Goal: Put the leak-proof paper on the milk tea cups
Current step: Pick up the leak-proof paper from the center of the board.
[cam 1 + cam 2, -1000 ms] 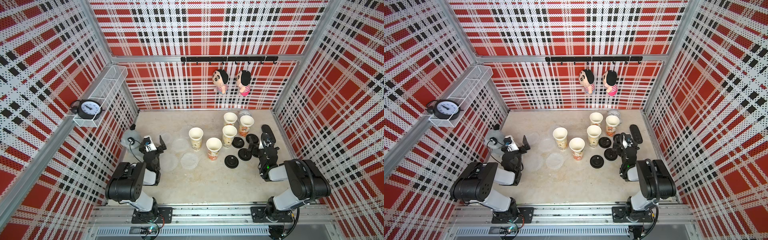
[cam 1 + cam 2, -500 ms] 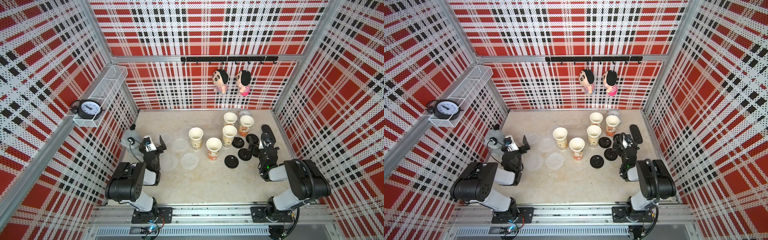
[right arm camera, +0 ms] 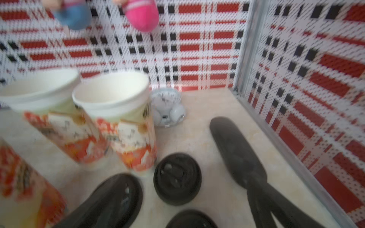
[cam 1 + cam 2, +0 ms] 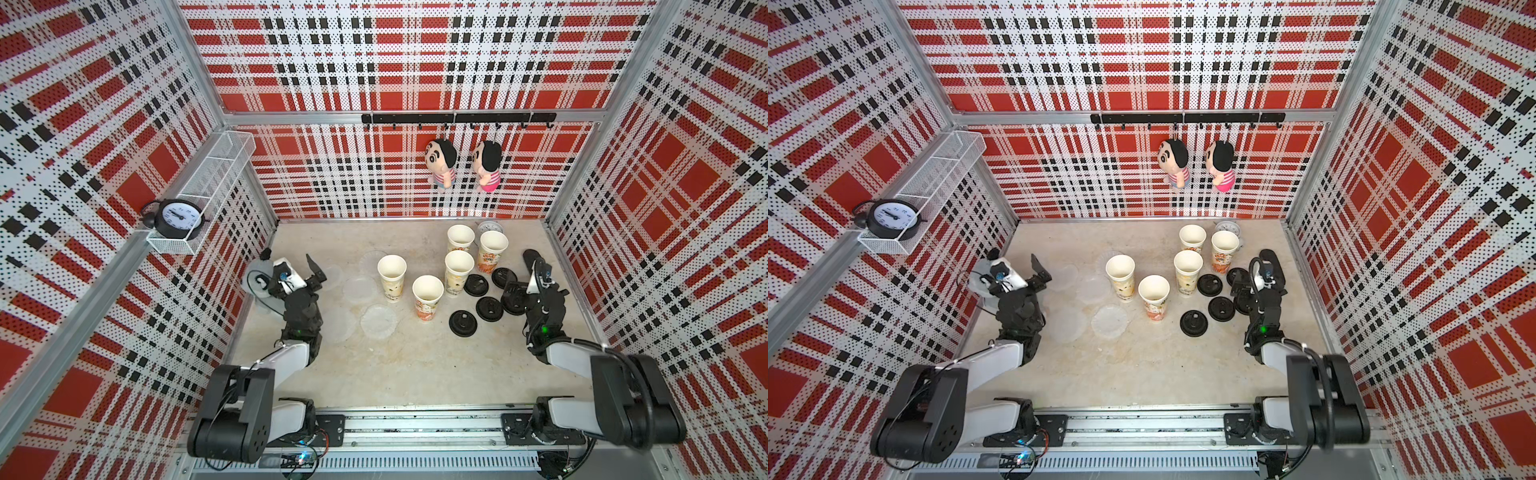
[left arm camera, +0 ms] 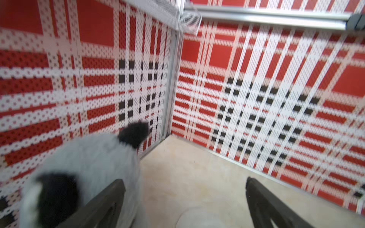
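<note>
Several milk tea cups stand open-mouthed right of centre, the nearest [image 4: 428, 297] in front, another [image 4: 391, 276] to its left, and three show in the right wrist view [image 3: 116, 118]. Sheets of leak-proof paper lie flat on the floor left of them, such as one [image 4: 378, 320] and another [image 4: 1092, 286]; the edge of a sheet [image 5: 197, 217] shows below my left gripper. My left gripper [image 4: 297, 270] [image 5: 184, 180] stands open and empty by the left wall. Over the black lids, my right gripper [image 4: 521, 274] [image 3: 174, 150] is open and holds nothing.
Black lids [image 4: 476, 284] [image 3: 177, 177] lie scattered right of the cups. A small white clock [image 4: 489, 227] stands at the back wall. A panda plush [image 5: 88, 167] sits against the left wall beside my left finger. Two dolls [image 4: 441, 164] hang on the back wall.
</note>
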Available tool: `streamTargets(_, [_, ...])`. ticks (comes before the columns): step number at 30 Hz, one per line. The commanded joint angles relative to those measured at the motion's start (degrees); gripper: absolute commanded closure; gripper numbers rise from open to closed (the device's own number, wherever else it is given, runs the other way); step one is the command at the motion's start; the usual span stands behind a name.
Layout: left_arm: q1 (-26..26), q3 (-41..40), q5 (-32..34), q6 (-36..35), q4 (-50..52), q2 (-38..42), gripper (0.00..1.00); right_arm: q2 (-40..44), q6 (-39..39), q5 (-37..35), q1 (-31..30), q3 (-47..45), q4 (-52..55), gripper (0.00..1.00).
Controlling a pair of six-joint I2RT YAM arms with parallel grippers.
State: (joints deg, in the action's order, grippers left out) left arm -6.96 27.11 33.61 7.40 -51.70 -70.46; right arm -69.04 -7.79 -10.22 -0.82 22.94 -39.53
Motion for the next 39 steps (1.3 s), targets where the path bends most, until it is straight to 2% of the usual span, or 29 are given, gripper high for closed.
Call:
streamTargets(1, [-1.6,10.9,6.5,5.0,25.0,2.7,0.02,7.8,-4.9,-8.1,0.4,9.4,27.4,0.04])
streamTargets(2, [-1.7,14.3,4.9,6.1,30.3,3.0,0.02,9.1,-5.5,-9.2,0.3,11.7,30.8,0.04])
streamTargets(4, [-1.7,21.6,1.2,8.8,40.2,2.4,0.01,10.3,-7.0,-10.8,0.4,17.5,45.0,0.07])
streamTargets(8, [-0.8,38.3,-8.8,12.8,62.1,-6.3,0.02,8.9,-13.5,-10.0,0.4,28.4,63.4,0.03])
streamTargets(11, [0.6,51.0,-20.9,12.1,73.1,-16.0,0.13,6.2,-15.0,-7.9,0.3,36.0,73.6,0.00])
streamTargets(13, [0.8,57.0,-25.0,11.1,76.4,-21.1,0.17,4.4,-14.4,-4.6,0.3,40.1,78.3,0.00])
streamTargets(16, [0.9,64.5,-25.6,10.0,78.8,-29.2,0.17,2.7,-15.4,-1.9,0.3,43.9,82.3,0.00])
streamTargets(18, [1.6,70.9,-28.7,9.1,82.1,-35.7,0.19,2.5,-15.6,0.5,0.3,44.6,83.6,0.00])
streamTargets(21, [2.0,81.4,-31.4,7.7,87.4,-47.7,0.35,2.7,-15.3,2.0,0.2,43.9,84.2,0.00])
streamTargets(23, [1.6,86.3,-32.0,7.2,88.6,-54.2,0.40,2.6,-15.3,1.0,0.2,43.6,85.1,0.00])
streamTargets(27, [0.8,90.1,-33.2,7.2,89.0,-61.0,0.41,1.5,-14.7,0.3,0.1,43.8,87.2,0.01])
streamTargets(30, [-0.1,88.0,-32.7,7.3,89.0,-61.6,0.41,1.4,-14.4,0.8,0.2,43.4,88.0,0.02])
streamTargets(35, [-1.9,78.3,-30.5,6.9,88.9,-55.6,0.40,1.5,-13.9,1.4,0.2,42.1,88.1,0.03])
streamTargets(39, [-3.4,68.6,-27.4,8.3,88.6,-45.9,0.40,1.0,-13.3,1.9,0.2,41.6,87.9,0.04])
